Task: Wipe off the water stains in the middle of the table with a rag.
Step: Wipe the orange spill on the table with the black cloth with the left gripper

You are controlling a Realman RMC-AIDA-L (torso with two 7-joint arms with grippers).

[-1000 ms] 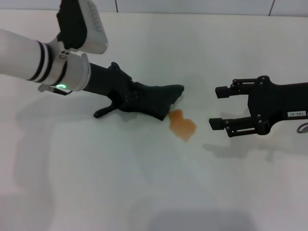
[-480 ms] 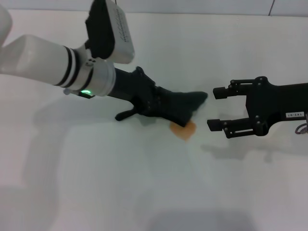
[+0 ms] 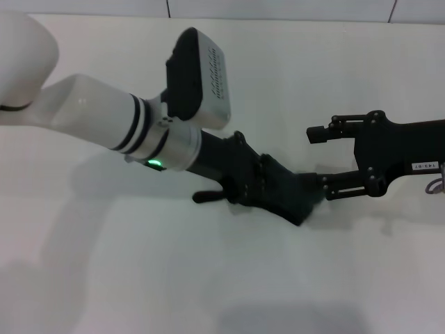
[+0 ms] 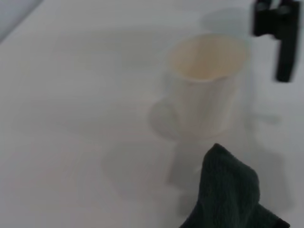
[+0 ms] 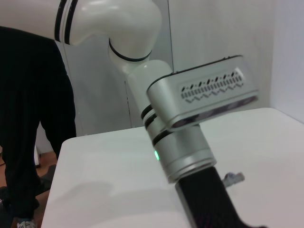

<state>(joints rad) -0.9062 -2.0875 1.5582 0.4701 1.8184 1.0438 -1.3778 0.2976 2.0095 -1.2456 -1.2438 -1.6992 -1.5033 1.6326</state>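
Observation:
In the head view my left gripper (image 3: 281, 197) is shut on the dark green-black rag (image 3: 300, 202) and presses it onto the white table (image 3: 139, 278) at the middle. The rag covers the spot, so the water stains are hidden. The rag's corner also shows in the left wrist view (image 4: 232, 194). My right gripper (image 3: 318, 161) is open and empty, hovering just right of the rag, its lower finger well above the cloth. One of its fingers (image 4: 283, 42) shows in the left wrist view.
The right wrist view shows my left arm (image 5: 190, 142) over the table and a person in black (image 5: 28, 118) standing beyond the table's edge. A pale cup-like shape (image 4: 206, 85) shows in the left wrist view only.
My left gripper has dragged the rag to the right across the orange-brown blotch, which showed before and is now covered. The right gripper has stayed in place.

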